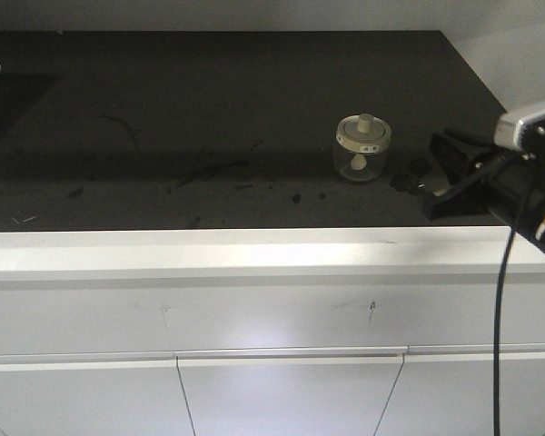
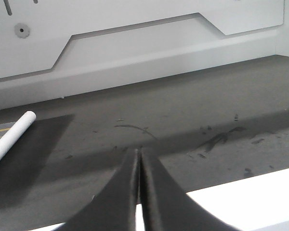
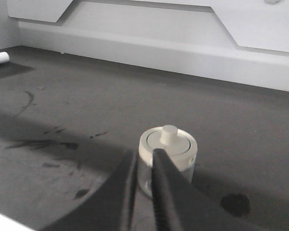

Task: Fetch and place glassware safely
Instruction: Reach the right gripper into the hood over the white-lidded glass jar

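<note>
Black matte countertop point(image 1: 209, 100), dull and worn, with scuffs point(image 1: 209, 171) and short streaks across its middle. Two round dark spots lie near the jar. A broad band of shadow runs across the surface. The front edge is white, and below it is a white cabinet front point(image 1: 282, 309) with panel seams. A white back panel point(image 2: 135, 38) with stepped angular cut-outs closes the far side; a small round fitting point(image 2: 21, 30) sits in it at upper left. A white tube point(image 2: 12, 137) lies flat at the far left, on a darker rectangular patch.

Glass jar point(image 1: 361, 148) stands upright on the right part of the countertop, with its off-white lid and central knob in place. Small dark marks ring the lid's rim; they are too small to read. No other writing is visible.

Right gripper point(image 3: 145, 161): jaws nearly together with a thin slit between them, gripping nothing, tips just short of the jar. Left gripper point(image 2: 138, 154): jaws pressed together, empty, above the front edge.
</note>
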Controlling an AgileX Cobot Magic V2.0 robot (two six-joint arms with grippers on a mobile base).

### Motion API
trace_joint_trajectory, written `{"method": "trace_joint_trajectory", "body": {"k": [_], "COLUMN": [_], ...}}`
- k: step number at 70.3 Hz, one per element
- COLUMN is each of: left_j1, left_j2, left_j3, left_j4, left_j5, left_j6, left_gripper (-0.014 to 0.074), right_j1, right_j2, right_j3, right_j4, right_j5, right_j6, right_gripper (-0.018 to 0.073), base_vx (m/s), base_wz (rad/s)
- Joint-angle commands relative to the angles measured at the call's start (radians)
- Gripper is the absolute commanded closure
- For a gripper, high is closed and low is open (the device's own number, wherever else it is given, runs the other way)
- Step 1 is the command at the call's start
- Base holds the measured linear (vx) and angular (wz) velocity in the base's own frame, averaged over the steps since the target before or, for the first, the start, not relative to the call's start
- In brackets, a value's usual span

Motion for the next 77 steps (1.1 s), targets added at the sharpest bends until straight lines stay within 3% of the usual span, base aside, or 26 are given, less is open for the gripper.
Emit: {"method": "trace_joint_trajectory", "body": {"k": [1, 11, 19, 56, 77], "left_j1": [-0.005, -0.005, -0.005, -0.005, -0.005], "left_j2": [-0.001, -0.001, -0.001, -0.001, -0.001], "left_j3": [-0.025, -0.025, -0.025, -0.025, -0.025], "left_j4": [-0.006, -0.006, -0.006, -0.006, -0.006], "left_j5": [-0.074, -0.074, -0.074, -0.071, -0.048], "left_j6": [-0.01, -0.01, -0.01, -0.008, -0.008], "left_gripper": [0.0603, 0.0603, 0.0603, 0.0603, 0.0603], "right_j1": [0.002, 0.002, 0.002, 0.002, 0.002], "right_j2": [0.048, 0.172, 0.268, 0.566, 0.677], "right_j3": [-0.087, -0.2, -0.29, -0.604, -0.642], "right_j4": [0.02, 0.02, 0.02, 0.017, 0.016], "right_j5": [-0.067, -0.079, -0.083, -0.147, -0.199], "right_j6": [-0.006, -0.006, -0.006, 0.002, 0.001], "right_gripper": [0.0341, 0.0152, 0.0085, 0.0085, 0.0085], "base_vx": [0.0, 0.0, 0.0, 0.0, 0.0], "base_wz": [0.0, 0.0, 0.0, 0.0, 0.0]}}
